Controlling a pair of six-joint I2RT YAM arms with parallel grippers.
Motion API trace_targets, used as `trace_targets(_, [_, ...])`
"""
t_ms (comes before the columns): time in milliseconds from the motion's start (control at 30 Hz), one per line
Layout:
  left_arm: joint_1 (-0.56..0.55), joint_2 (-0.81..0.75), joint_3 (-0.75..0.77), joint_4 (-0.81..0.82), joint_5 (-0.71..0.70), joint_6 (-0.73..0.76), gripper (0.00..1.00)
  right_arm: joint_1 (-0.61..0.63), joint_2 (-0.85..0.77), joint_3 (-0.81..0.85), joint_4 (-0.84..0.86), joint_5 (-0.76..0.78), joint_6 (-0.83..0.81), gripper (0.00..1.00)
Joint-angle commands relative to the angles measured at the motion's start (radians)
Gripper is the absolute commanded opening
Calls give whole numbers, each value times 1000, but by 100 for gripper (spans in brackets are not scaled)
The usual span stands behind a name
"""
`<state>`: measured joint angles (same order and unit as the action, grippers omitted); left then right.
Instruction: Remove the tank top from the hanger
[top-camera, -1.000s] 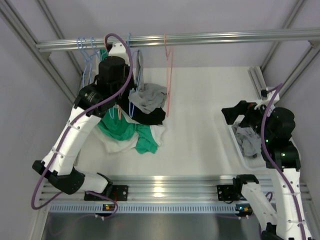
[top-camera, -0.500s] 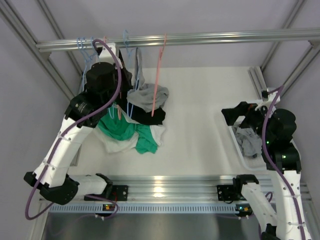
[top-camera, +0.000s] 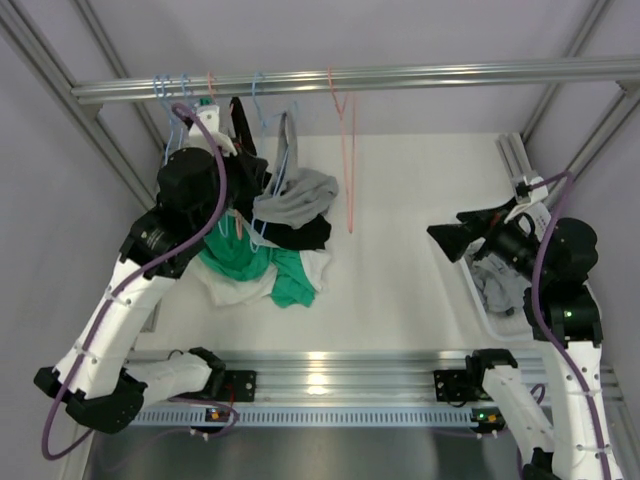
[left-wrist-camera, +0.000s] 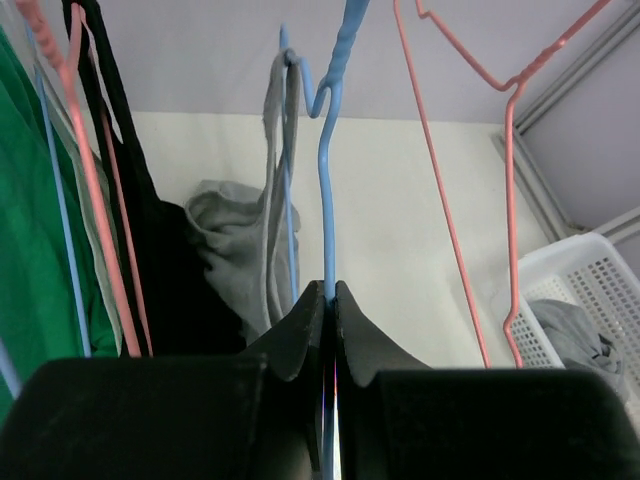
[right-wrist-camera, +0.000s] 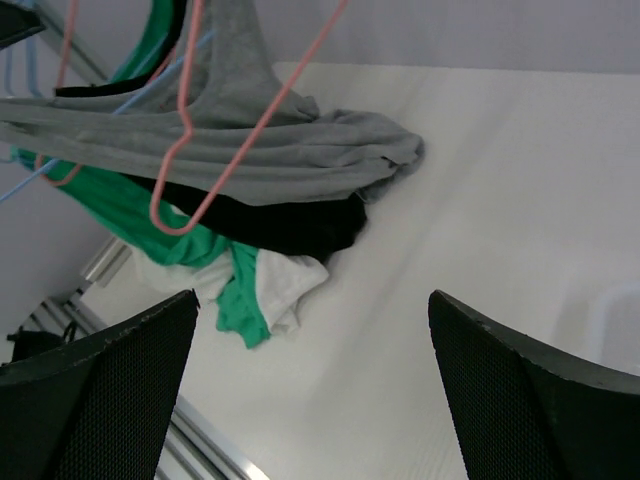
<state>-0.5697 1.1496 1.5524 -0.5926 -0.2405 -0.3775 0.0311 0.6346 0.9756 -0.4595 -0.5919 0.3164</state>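
The left gripper (left-wrist-camera: 330, 298) pinches the blue hanger (left-wrist-camera: 327, 180) tight. The gray tank top (left-wrist-camera: 238, 235) hangs on it, left of the middle. The right gripper (right-wrist-camera: 312, 300) is wide open, with nothing in it.

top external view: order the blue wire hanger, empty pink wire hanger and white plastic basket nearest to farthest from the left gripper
1. blue wire hanger: clamped in the left gripper
2. empty pink wire hanger: hanging to its right
3. white plastic basket: far right edge
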Motion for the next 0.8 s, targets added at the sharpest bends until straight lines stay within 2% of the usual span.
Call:
trace_targets(0, [4,-114,-66,60,75,-35,0,21,-12,2,169,-224,42,95])
trace_targets(233, [4,-277,-262,62,205,-51,0,61,-18,-44,220,-281,44,96])
trace_targets(367, [5,-341,-357,68,210,-35,0,124,-24,-46,220,-272,21,96])
trace_targets(467, [4,-353,-429,137,169,-20,0,135,-23,-51,220,-244,10,96])
trace_targets(567, [5,-312,-436,177,66,-11,0,136,-10,-54,219,-223,4,95])
trace_targets(767, [5,-214,-351,241,-2,-8,0,136,-12,-64,219,-194,-2,96])
